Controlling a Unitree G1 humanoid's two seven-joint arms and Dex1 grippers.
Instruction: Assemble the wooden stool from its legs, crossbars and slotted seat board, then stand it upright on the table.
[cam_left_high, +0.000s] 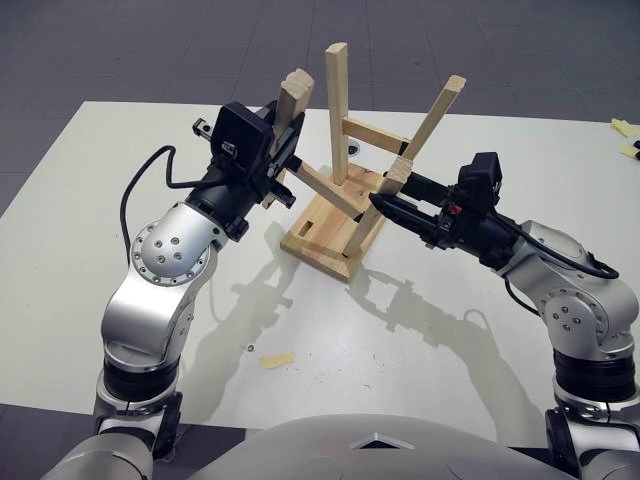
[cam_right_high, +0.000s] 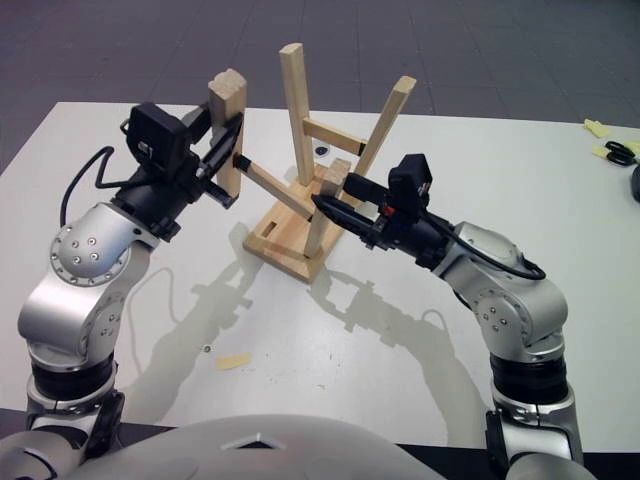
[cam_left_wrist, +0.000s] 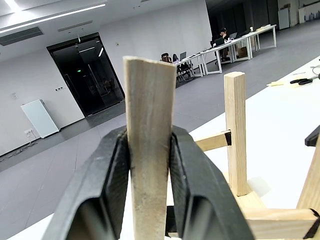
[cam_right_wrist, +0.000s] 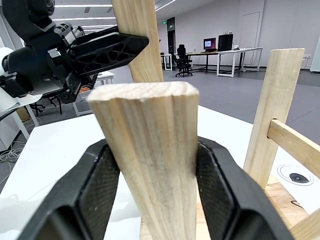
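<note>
Stool (cam_left_high: 345, 200) is found upside down near the middle of the white table (cam_left_high: 480, 340). Its seat board (cam_left_high: 318, 238) is set down on the tabletop, and the four legs are pointed up and splayed.

The left leg (cam_left_high: 296, 95) is clamped a little below its top end by the left gripper (cam_left_high: 286, 150), with both pads (cam_left_wrist: 112, 185) pressed flat against the wood. The near right leg (cam_left_high: 397, 176) is grasped by the right gripper (cam_left_high: 378, 205), jaws clenched on either side of it.

One crossbar (cam_left_high: 325, 188) is seen between the two held legs. A second crossbar (cam_left_high: 372, 134) is fixed between the back leg (cam_left_high: 338, 100) and the far right leg (cam_left_high: 440, 112).

A scrap of tape (cam_left_high: 278, 360) is noted on the table's near side, well apart from the stool.
</note>
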